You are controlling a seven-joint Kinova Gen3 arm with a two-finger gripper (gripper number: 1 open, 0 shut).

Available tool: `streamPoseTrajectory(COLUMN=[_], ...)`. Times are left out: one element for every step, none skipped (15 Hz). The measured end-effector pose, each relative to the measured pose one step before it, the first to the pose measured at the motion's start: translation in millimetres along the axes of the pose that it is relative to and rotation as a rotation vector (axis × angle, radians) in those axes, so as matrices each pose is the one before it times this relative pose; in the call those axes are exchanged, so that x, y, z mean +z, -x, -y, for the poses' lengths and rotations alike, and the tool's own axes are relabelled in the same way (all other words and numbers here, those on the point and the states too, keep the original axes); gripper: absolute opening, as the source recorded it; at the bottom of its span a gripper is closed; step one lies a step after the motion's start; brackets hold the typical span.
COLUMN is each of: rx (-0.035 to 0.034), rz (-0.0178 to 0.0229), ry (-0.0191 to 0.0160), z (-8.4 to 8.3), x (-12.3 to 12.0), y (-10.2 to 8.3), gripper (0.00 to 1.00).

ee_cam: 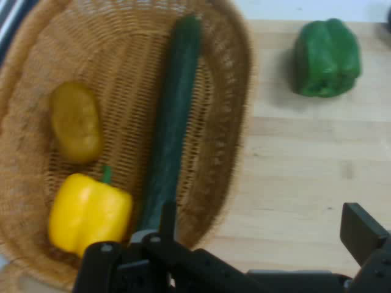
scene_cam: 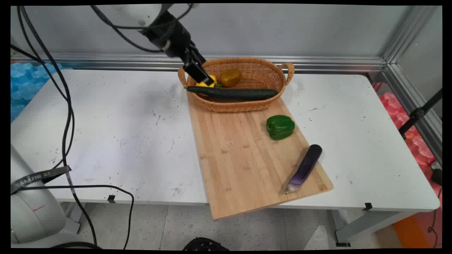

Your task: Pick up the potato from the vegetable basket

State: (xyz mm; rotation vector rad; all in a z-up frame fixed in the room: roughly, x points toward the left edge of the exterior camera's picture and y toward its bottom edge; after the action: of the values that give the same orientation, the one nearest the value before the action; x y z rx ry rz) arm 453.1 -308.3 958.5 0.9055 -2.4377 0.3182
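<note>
A: Fingers [ee_cam: 263, 238]?
B: Spread wide, empty, over the basket's [scene_cam: 268, 76] left end, just above the yellow pepper [ee_cam: 88, 213].
A: Rest?
B: Cucumber [scene_cam: 231, 93] and potato [scene_cam: 230, 77] in basket. Green pepper [scene_cam: 280, 127], eggplant [scene_cam: 304, 168] on board [scene_cam: 240, 158], counter [scene_cam: 113, 134] right.

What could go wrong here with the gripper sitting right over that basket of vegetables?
The gripper hangs open at the wicker basket's left end, close to the yellow bell pepper and the cucumber's tip. A finger could nudge the cucumber, which pokes past the rim, and tip it out. A finger might also catch the basket's weave and drag it along the cutting board. The eggplant lies near the board's edge and could roll off if the board shifts.
</note>
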Motion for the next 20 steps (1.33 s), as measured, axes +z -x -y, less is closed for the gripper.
streamPoseTrajectory(rx=[-0.00594,-0.00214,-0.00083,-0.00017,0.00001,-0.00183,-0.00080,0.00074,-0.00079,-0.00204,-0.00314,-0.00230,-0.00178,-0.00316,-0.00173,-0.00199,-0.00171,-0.00095,-0.00085,-0.00064], rz=[-0.00388,-0.00130,-0.00371,-0.00353,-0.00155,-0.00103,-0.00119,-0.00035,-0.00144,-0.00151,-0.00107,-0.00037,0.00184,0.00330,0.00379,0.00472,0.00713,0.00738,0.00524,0.00929], ry=[-0.01202,-0.00709,-0.01417,-0.01339,-0.01140,-0.01213,-0.01058,-0.00701,-0.00511,-0.00662,-0.00739,-0.00479,-0.00280,-0.00329,-0.00098,0.00008,0.00177,0.00257,0.00219,0.00416], z=[6.59,4.43,8.15,8.31,7.41,8.54,7.81,6.31,4.30,5.84,7.40,4.85,4.16,5.29,3.26,3.07,2.52,1.68,0.94,1.38], x=[-0.97,0.15,1.11,2.81,4.40,6.77,6.99,7.44,5.50,8.83,13.64,9.88,10.52,14.88,11.33,13.07,13.16,10.77,6.97,11.37], y=[0.55,-0.02,-0.77,-1.94,-2.53,-2.43,-2.30,-2.10,-1.51,-2.14,-3.21,-2.27,-2.17,-2.36,-1.76,-2.27,-1.72,-1.07,-0.57,-0.85], gripper=[1.00,1.00,1.00,1.00,1.00,1.00,1.00,1.00,1.00,1.00,1.00,1.00,1.00,1.00,1.00,1.00,1.00,1.00,1.00,1.00])
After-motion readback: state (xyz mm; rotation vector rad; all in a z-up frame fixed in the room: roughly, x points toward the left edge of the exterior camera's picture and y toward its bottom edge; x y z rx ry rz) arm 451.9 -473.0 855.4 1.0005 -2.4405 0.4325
